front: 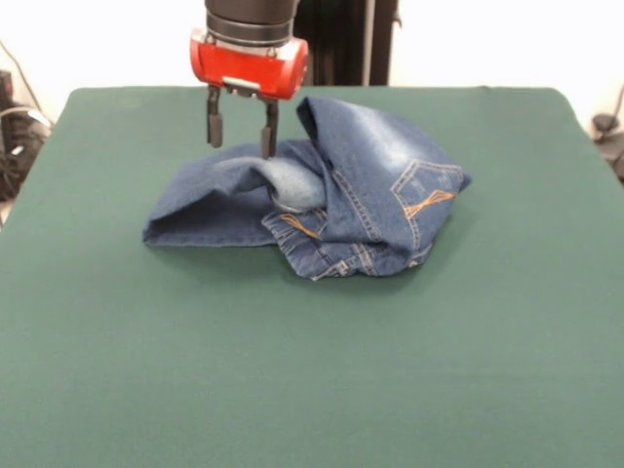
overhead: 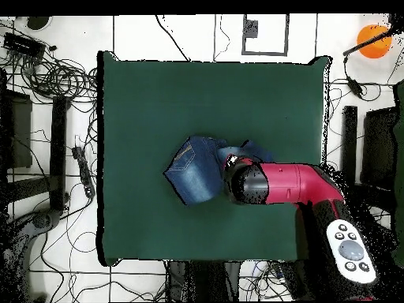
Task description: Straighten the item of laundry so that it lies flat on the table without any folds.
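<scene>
The blue denim jeans (front: 322, 200) lie crumpled in a folded heap near the middle of the dark green table (front: 312, 370). A stitched back pocket with orange thread faces up on the right side, and one leg end sticks out to the left. My gripper (front: 241, 135) hangs from the red wrist just above the heap's upper left part, fingers open and empty, with the right fingertip close to the cloth. In the overhead view the jeans (overhead: 197, 170) show left of the arm (overhead: 284, 185), which hides the gripper and part of the cloth.
Wide bare felt surrounds the jeans on all sides. Cables and stands (overhead: 55, 134) lie on the floor beyond the table's edges. An orange round object (overhead: 373, 39) sits off the table at the overhead view's top right.
</scene>
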{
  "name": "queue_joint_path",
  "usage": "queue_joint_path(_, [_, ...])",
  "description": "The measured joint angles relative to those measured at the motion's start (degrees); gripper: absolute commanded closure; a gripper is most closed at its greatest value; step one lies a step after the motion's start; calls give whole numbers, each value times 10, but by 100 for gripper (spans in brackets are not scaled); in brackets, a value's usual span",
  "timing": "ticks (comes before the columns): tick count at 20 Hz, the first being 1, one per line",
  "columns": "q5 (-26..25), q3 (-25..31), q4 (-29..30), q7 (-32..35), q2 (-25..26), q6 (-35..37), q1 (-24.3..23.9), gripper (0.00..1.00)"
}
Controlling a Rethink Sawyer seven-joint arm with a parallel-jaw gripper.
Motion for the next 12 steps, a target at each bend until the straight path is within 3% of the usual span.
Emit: queue_joint_path(12, [-24, 0, 8, 0, 1, -32, 0, 0])
